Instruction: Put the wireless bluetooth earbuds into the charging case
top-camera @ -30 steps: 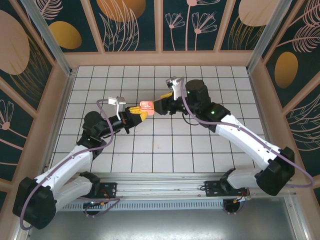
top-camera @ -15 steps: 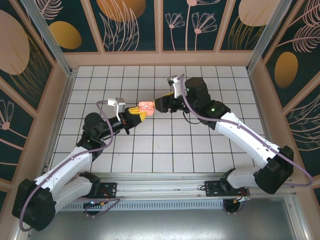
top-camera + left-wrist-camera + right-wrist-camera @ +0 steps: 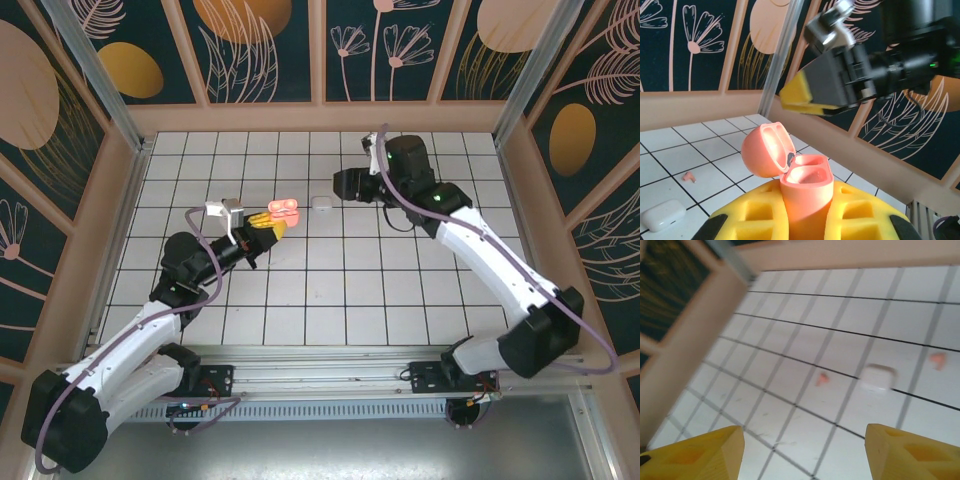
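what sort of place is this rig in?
Probably a purpose-built robot test booth, not a home: white grid-tiled table, floral-printed wall panels on aluminium posts, left arm and right arm bolted to one rail.

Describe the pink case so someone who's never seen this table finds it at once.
Look above the white grid table, at the left arm's tip. Its yellow left gripper clamps the pink case, lid hinged open. The white case nearby lies shut on the tiles, untouched.

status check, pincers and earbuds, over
Left pincer shut on pink case, lid open. Right pincer open, empty. Two pink earbuds loose on tiles, closed white case between them.
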Robot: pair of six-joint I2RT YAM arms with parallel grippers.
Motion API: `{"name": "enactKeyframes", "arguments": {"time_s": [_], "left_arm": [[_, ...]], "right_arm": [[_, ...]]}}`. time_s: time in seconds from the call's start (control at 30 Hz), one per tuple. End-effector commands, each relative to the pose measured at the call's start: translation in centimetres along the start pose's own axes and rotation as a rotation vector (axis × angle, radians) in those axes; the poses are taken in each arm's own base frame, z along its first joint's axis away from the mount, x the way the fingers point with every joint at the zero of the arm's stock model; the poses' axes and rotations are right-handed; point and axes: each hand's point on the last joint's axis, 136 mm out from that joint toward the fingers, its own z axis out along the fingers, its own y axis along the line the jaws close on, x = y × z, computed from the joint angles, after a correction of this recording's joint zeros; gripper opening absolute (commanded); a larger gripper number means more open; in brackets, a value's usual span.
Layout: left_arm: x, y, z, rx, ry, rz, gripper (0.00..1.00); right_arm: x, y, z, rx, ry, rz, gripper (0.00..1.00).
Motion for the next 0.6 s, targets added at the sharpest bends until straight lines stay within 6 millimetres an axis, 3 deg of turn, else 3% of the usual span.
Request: {"name": "enactKeyframes", "arguments": {"time_s": [0.0,0.17,0.27,0.43,0.57], "left_arm": [[0.0,-0.1,-0.1,0.001,-0.011,0.024,0.0],[0.4,0.1,-0.2,-0.001,-0.006,0.02,0.0],[0.7,0.2,-0.2,-0.007,-0.001,0.025,0.0],[1.0,0.4,-0.1,-0.011,0.016,0.032,0.0],[1.2,0.5,0.1,-0.013,0.029,0.039,0.0]], "right_arm": [[2.1,-6.9,3.6,0.211,0.119,0.106,0.63],[3.0,-12.9,9.4,0.433,0.214,0.096,0.61],[2.9,-15.3,12.7,0.512,0.265,0.071,0.58],[2.9,-17.4,17.6,0.551,0.326,0.026,0.56],[2.9,-18.1,20.2,0.542,0.34,0.007,0.56]]}}
